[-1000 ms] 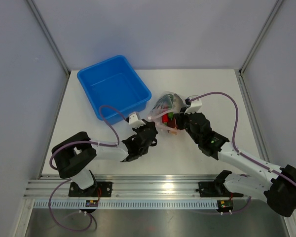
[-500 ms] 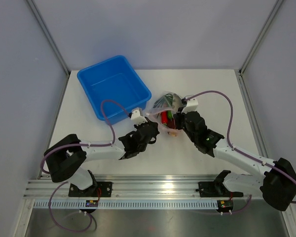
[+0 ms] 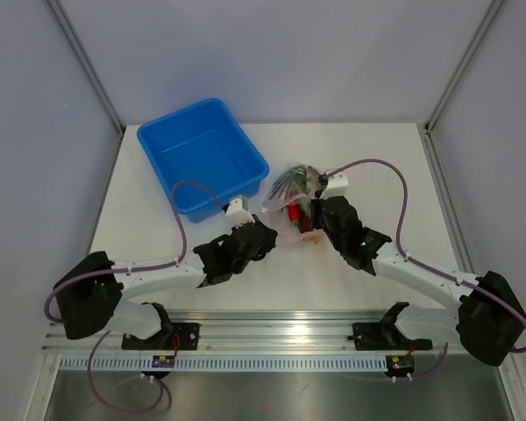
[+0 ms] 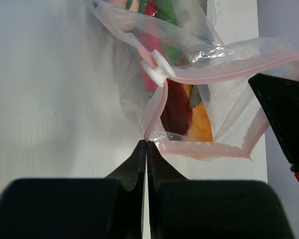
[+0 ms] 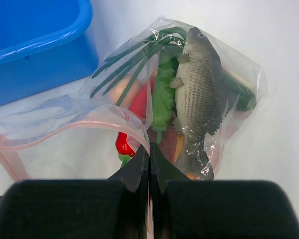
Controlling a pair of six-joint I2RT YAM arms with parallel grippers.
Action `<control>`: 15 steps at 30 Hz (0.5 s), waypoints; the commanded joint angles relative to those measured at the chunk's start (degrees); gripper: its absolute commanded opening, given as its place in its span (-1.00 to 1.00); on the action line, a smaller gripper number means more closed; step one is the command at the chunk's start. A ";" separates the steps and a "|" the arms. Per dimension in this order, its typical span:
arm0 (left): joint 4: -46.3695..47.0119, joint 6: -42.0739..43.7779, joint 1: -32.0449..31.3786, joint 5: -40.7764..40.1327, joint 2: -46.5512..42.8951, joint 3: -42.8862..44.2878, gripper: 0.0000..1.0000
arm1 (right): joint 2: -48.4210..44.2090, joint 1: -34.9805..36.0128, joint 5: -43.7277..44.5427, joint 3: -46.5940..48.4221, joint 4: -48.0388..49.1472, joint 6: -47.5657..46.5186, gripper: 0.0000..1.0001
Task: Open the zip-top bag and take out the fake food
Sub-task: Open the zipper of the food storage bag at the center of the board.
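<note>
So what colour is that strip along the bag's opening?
Pale pink: the zip strip on the zip-top bag, clearest in the left wrist view.

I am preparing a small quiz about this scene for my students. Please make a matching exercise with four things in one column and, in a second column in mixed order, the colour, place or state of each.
Things
1. tub
2. toy fish
3. zip slider
4. left fingers

Descriptions
a. shut on the pink zip strip of the zip-top bag
b. white, sitting on that strip
c. blue, standing to the left of the bag
d. grey-brown, inside the bag

Pairs: 1-c, 2-d, 3-b, 4-a
</note>
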 commanded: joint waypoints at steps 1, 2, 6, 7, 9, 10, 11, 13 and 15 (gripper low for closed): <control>-5.40 -0.74 0.27 3.34 -4.32 -0.14 -1.00 | 0.50 -0.29 2.45 2.75 2.49 -1.39 -0.95; -7.50 -0.65 0.44 3.78 -5.28 -0.13 -1.00 | 0.41 -0.20 2.45 2.66 2.49 -1.48 -0.95; -6.56 -1.00 0.88 7.91 -8.18 -3.03 -1.00 | 0.50 -0.11 3.15 2.83 2.14 -1.74 -0.96; -6.38 -1.09 0.97 8.00 -8.80 -3.56 -1.00 | 0.50 -0.11 3.24 2.92 2.05 -1.83 -0.96; -6.64 -0.74 1.06 8.18 -9.68 -4.79 -1.00 | 0.41 -0.11 3.16 2.83 1.87 -1.83 -0.96; -6.82 -0.56 1.67 8.44 -9.77 -5.23 -1.00 | 0.24 -0.11 3.24 2.83 1.70 -1.91 -0.96; -6.73 -0.21 1.94 8.88 -9.86 -5.67 -1.00 | 0.15 -0.11 3.33 2.83 1.70 -1.83 -0.96; -7.00 1.02 2.64 10.37 -9.51 -6.46 -1.00 | -0.46 -0.11 3.33 2.66 1.70 -1.74 -0.96; -7.43 2.07 3.08 10.55 -8.90 -6.46 -1.00 | -1.60 0.41 2.81 2.57 1.70 -1.83 -0.97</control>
